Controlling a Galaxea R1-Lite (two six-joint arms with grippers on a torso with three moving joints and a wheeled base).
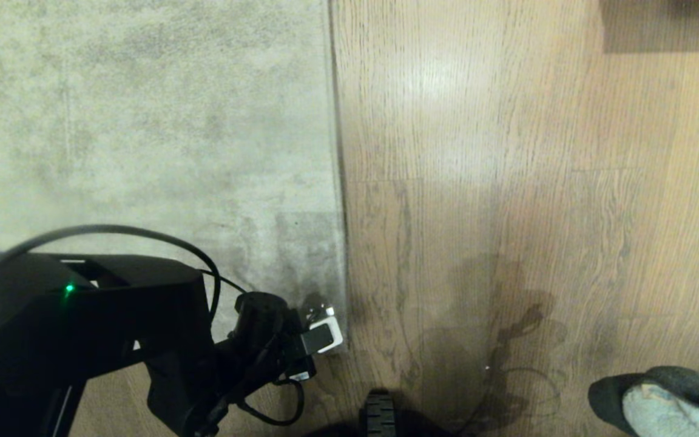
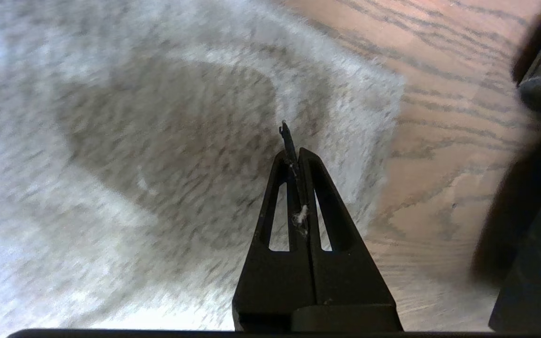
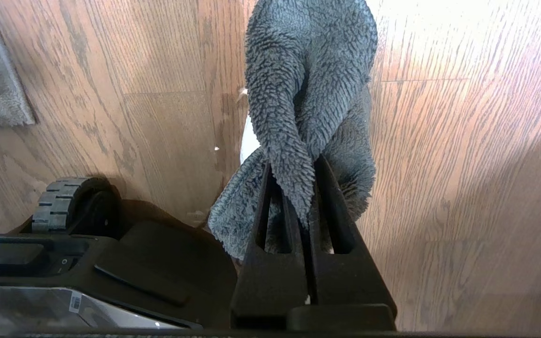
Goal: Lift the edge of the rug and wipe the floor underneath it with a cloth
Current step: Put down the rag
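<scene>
Grey rug edge (image 1: 338, 243) lies flat; left gripper (image 2: 294, 155) closed empty at seven o'clock (right gripper (image 3: 304, 188) clamps cloth (image 3: 308, 94)); lifting, wiping remain.

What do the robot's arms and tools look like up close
Both are matte black. The left arm is boxy, with a small green light, a black cable looping over it and a white-edged block near the wrist. The left tool has two tapered fingers, each with a long slot, meeting in a point with pale lint on them. The right tool has the same slotted fingers.
</scene>
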